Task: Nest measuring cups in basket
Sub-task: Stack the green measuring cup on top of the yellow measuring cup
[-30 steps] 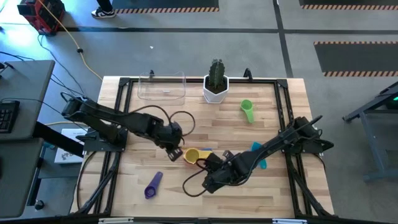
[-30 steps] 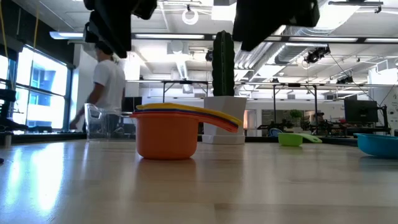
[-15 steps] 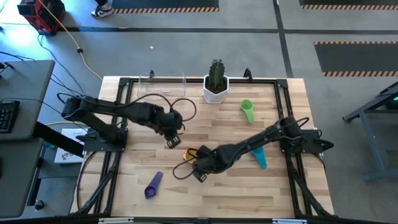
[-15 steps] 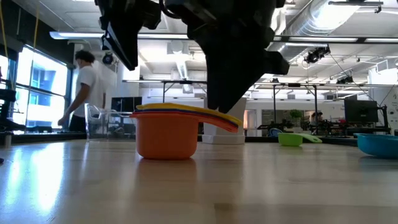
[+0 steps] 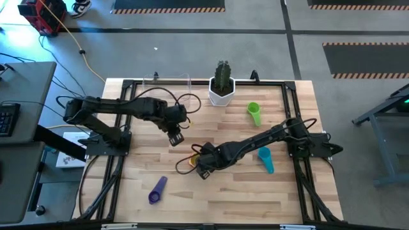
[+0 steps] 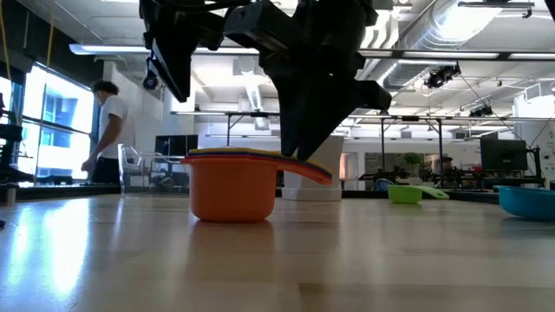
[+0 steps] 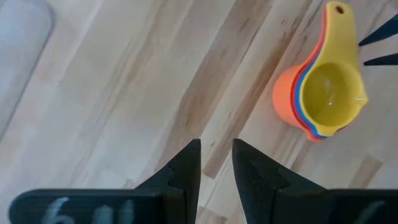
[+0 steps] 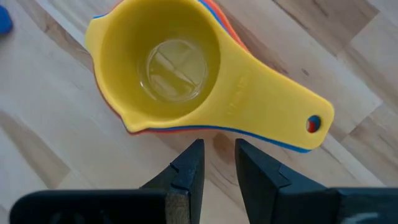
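While hidden overhead, nested cups (image 8: 186, 81) (yellow topmost) below nearly closed right claw (image 8: 217, 158).

From above, the right gripper (image 5: 202, 167) covers the stacked measuring cups (image 8: 186, 87), leaving almost nothing of them showing. From table level, the cactus pot (image 6: 334, 178) is mostly hidden behind that arm, and the teal cup (image 6: 527, 200) is cut by the picture's edge. The clear basket (image 7: 18, 43) is blurred and cropped at the left wrist picture's corner.

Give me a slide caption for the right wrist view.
Right gripper, fingers nearly closed and empty, hovers over nested plastic measuring cups, yellow on top, on the wooden table.
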### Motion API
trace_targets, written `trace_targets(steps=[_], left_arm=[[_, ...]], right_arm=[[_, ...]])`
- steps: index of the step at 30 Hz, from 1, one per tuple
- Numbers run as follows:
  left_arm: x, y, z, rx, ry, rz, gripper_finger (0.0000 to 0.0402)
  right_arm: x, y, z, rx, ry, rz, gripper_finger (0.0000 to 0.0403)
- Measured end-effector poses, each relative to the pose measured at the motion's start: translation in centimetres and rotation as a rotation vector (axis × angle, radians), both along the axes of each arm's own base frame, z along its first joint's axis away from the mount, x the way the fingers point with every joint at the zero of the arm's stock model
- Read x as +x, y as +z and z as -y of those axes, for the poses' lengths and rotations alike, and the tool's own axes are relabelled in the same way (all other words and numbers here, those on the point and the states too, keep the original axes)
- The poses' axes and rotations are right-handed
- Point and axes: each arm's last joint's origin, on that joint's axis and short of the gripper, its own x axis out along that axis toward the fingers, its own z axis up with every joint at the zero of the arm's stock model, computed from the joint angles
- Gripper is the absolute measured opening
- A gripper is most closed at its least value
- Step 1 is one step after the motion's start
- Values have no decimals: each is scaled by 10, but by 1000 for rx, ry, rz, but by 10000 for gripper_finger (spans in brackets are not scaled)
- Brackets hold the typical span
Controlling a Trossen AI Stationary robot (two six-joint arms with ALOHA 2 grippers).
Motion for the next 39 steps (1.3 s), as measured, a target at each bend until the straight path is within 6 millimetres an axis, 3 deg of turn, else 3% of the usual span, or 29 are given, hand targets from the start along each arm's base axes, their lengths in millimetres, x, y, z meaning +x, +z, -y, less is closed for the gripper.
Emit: trace_targets(steps=[12,18,26,39], left_arm=[[-2,0,-7,-4,-67,-15,80],[-2,0,-6,-20,-124,-13,80],[-3,0,-6,9,-186,-19,80],[-3,0,-7,22,-189,-24,80]], right_arm=[[-1,1,-2,53,-38,-17,80],[-2,20,-1,37,-30,2,80],[-16,44,22,-79,-75,-18,80],[-46,64,65,-265,-71,-250,80]])
